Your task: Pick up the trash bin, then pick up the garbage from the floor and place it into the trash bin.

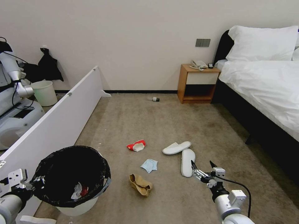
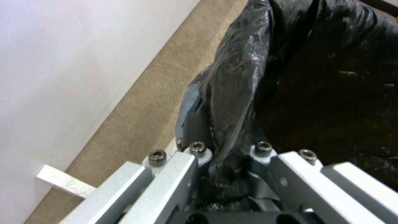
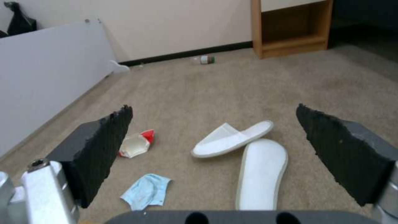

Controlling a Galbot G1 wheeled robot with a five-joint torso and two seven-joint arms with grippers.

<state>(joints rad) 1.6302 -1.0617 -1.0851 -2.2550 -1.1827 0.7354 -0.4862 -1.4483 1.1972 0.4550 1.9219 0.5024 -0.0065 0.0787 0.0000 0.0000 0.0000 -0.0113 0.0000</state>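
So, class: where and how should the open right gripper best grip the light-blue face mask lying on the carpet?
Probably from straight above: the light-blue face mask lies flat but crumpled, so the right gripper should pinch a raised fold near its middle.

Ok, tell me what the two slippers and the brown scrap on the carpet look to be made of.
The two white slippers: likely thin disposable fabric with a matte finish and a stitched edge trim; one lies flat, sole up. The crumpled brown scrap: probably cardboard or kraft paper, dull, holding stiff folds. Neither can be confirmed by look alone.
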